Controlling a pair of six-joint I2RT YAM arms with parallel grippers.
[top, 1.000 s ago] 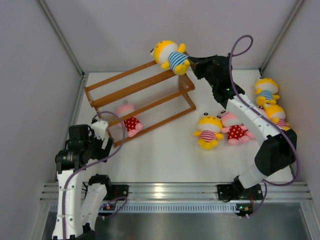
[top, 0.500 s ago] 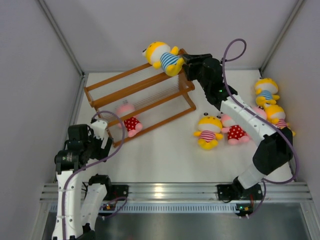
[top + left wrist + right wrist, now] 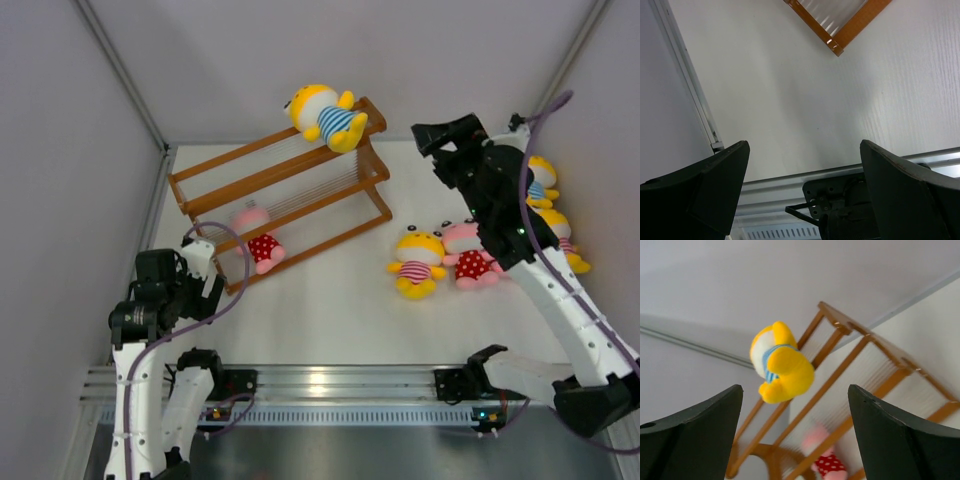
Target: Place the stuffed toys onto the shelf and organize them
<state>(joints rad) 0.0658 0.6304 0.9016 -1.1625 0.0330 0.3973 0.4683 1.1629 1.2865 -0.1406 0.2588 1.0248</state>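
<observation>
The shelf point(image 3: 285, 180) stands slanted at the back left. A yellow stuffed toy in a blue-white shirt point(image 3: 325, 113) lies on its top tier, free of any grip. My right gripper point(image 3: 443, 133) hangs open to the right of it, apart from it and empty. From the right wrist, the same toy point(image 3: 782, 365) sits on the shelf bars point(image 3: 860, 360) ahead of the open gripper point(image 3: 795, 390). A pink toy in red dots point(image 3: 258, 240) lies at the lowest tier. My left gripper point(image 3: 205, 280) is open and empty over bare table, its wrist view point(image 3: 805, 150) showing a shelf corner point(image 3: 837, 45).
Several toys lie on the table at the right: a yellow one in a pink-white shirt point(image 3: 415, 262), a pink one in red dots point(image 3: 468, 258), and two yellow ones point(image 3: 535, 180) by the right wall. The aluminium rail point(image 3: 330, 380) runs along the near edge.
My right gripper opened, let the yellow blue-striped toy go onto the shelf's top tier, and drew back to the right. The left arm has not moved.
</observation>
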